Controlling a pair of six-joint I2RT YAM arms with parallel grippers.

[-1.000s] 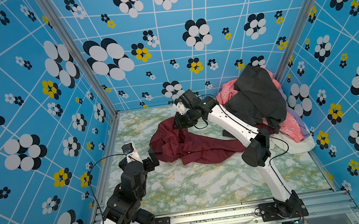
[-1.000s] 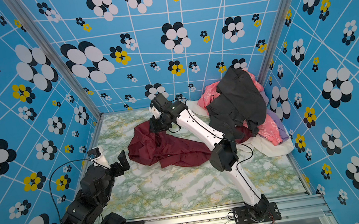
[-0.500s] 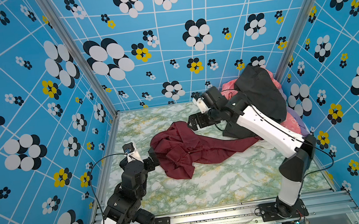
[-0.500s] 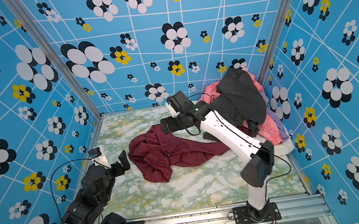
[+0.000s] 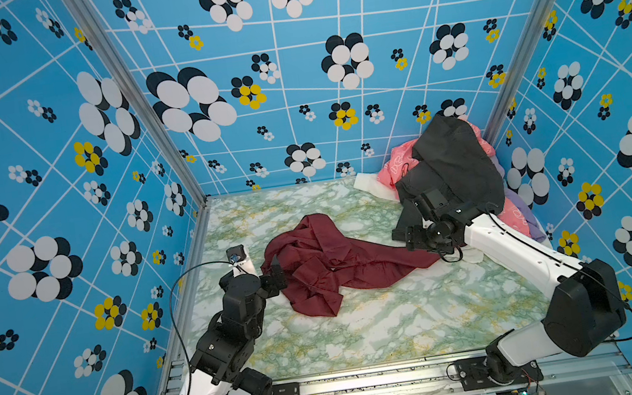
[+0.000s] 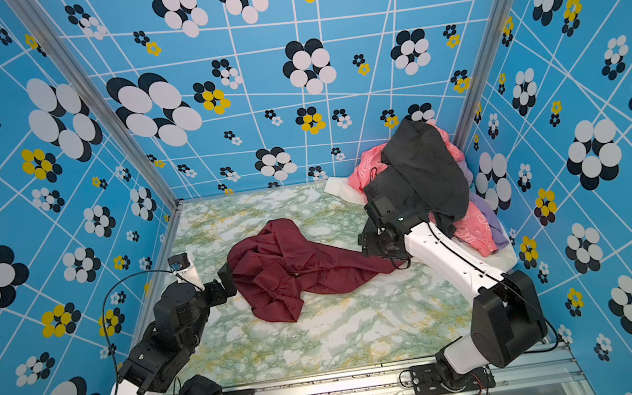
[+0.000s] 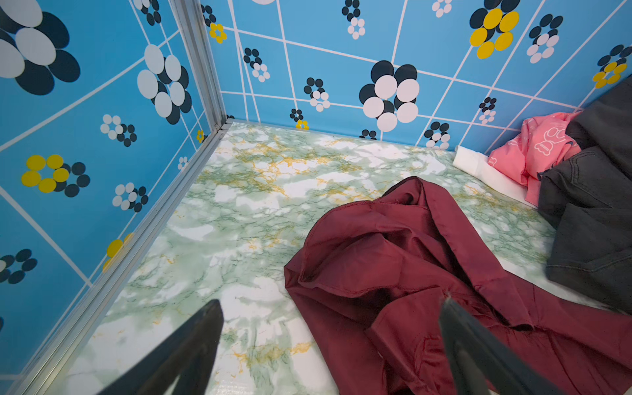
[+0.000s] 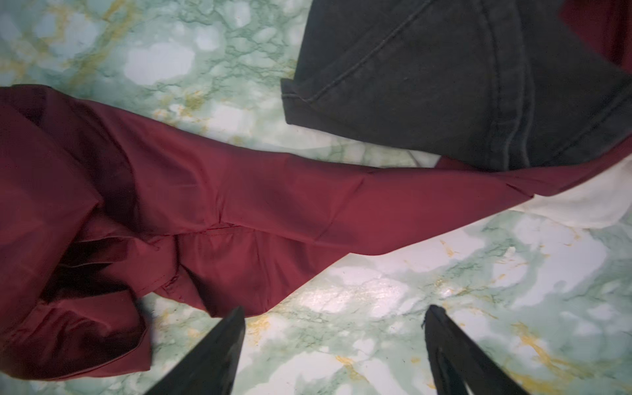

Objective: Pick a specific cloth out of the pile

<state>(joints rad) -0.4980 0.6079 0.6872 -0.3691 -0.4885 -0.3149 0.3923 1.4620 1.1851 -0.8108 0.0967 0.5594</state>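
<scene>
Nearest me the table [image 5: 386, 323] is bare marble, so there is room to drag towards. The left claw [image 7: 330, 302] hangs high at the near-left edge of the cloth [image 5: 328, 264], fingers spread wide with nothing between them, one finger over the crumpled maroon body.

The cloth lies mid-table, bunched on the left. One long tail runs right, and in the right wrist view its end goes under the hem of the dark grey garment [image 8: 444, 85] and over a white piece [image 8: 581, 201]. So I judge it mostly out but not free.

The right claw [image 8: 336, 309] hovers over bare table just beside that tail, fingers apart and empty. Behind it the pile [image 5: 452, 162] heaps in the far right corner, the grey draped over pink.

To do this step well I would:
- bring the right claw onto the tail close to the grey hem, maroon only
- pinch a fold, since the fabric looks thin and slick
- pull low, towards the left and front, so the grey slides off rather than follows
- close the left claw on the bunch if the tail drags the whole shirt back
</scene>
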